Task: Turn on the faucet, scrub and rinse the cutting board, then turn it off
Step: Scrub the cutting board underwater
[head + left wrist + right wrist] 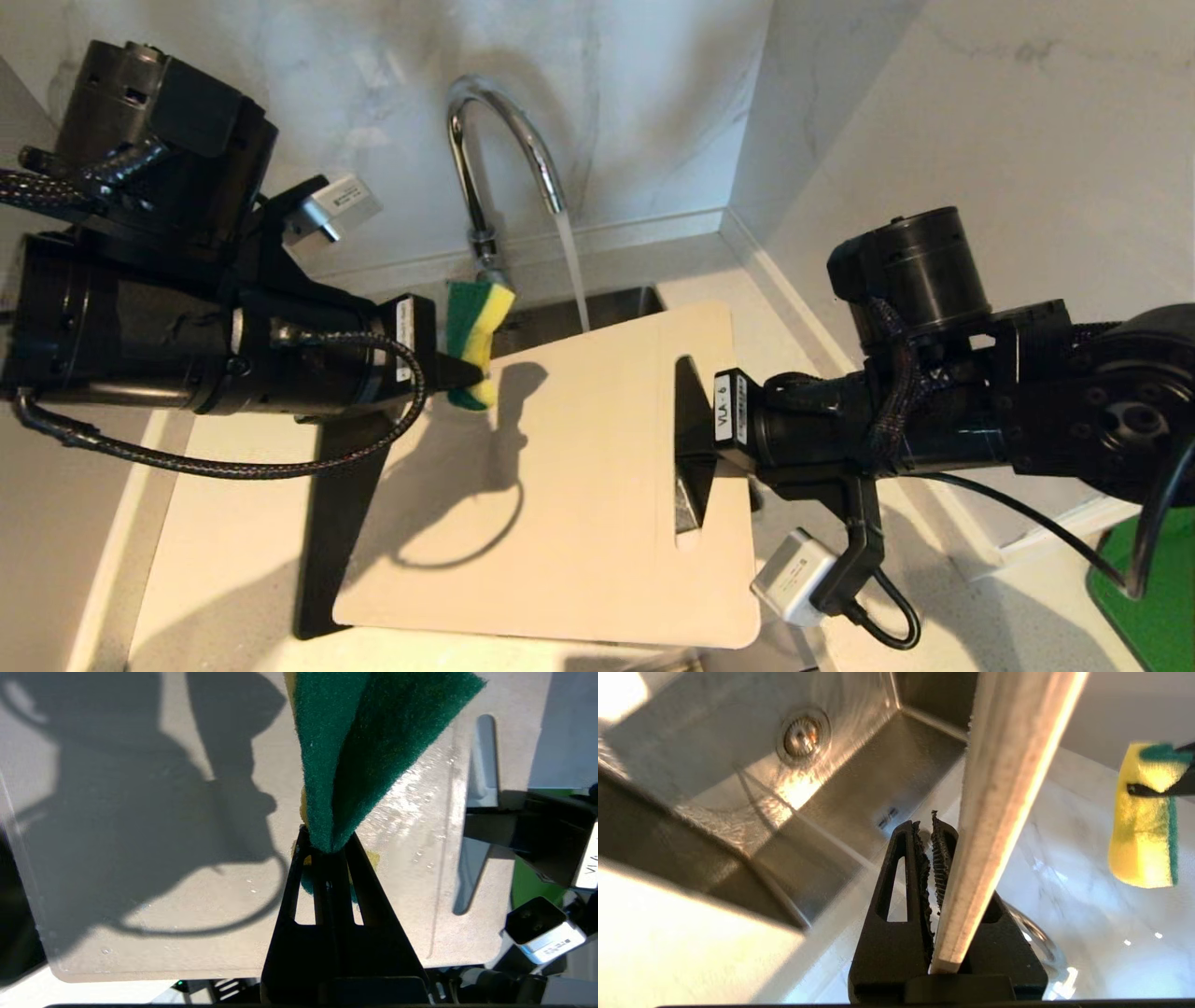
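Observation:
Water runs from the chrome faucet (504, 140) past the far edge of the pale cutting board (569, 485) into the sink. The board is held tilted over the sink. My right gripper (693, 446) is shut on the cutting board (1004, 788) at the strip beside its handle slot, and the board shows edge-on between the jaws of this gripper (930, 826). My left gripper (462, 373) is shut on a green-and-yellow sponge (476, 322) at the board's far left corner, just above it. In the left wrist view the sponge (355, 742) sticks out of the left gripper (327, 847) over the wet cutting board (411, 826).
The steel sink (738, 779) with its drain (803, 735) lies below the board. Marble walls close in behind and to the right. A pale countertop (215, 560) surrounds the sink. Something green (1158, 597) sits at the near right.

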`<state>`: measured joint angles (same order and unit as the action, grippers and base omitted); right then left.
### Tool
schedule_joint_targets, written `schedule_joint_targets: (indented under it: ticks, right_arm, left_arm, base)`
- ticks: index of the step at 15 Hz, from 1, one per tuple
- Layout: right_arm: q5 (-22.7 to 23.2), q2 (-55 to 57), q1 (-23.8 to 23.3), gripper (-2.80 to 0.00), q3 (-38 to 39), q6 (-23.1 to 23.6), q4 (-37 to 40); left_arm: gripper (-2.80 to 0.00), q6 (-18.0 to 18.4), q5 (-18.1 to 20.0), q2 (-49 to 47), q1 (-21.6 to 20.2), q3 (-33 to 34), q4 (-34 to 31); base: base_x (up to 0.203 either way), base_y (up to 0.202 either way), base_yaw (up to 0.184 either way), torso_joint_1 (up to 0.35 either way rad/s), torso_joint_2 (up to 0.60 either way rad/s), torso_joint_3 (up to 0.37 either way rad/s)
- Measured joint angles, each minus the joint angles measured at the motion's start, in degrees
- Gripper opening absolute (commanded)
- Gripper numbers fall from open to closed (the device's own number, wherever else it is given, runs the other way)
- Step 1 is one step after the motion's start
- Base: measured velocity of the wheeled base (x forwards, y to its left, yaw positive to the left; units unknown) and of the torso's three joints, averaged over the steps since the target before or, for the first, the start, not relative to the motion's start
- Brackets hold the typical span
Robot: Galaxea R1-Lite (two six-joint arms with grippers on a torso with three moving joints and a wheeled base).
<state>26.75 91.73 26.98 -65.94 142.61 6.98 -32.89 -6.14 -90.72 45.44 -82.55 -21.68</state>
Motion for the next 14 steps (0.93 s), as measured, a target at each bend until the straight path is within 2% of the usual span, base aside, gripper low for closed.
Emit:
schedule_joint_targets:
  ticks: [6,9,14]
  right_arm:
    - [-2.03,0.0,0.55,-2.8,-2.88,0.19,0.4]
    - [-2.14,0.05,0.61,-2.8,-2.94,0.19,0.93]
    - [-2.15,0.02,0.61,-2.8,-2.83,0.17,0.7]
  left_arm:
    - [-2.8,-3.21,-0.66,-3.33,8.09,-1.98,0.46]
    - [-2.8,-4.75,-0.72,-3.43,9.08,-0.49,0.36]
    - [-2.8,-4.92,-0.74,-2.69,9.16,5.44,0.75]
  base:
    - [0.0,0.0,0.0,0.0,0.0,0.0]
    - [0.0,0.0,0.0,0.0,0.0,0.0]
    - [0.0,0.0,0.0,0.0,0.0,0.0]
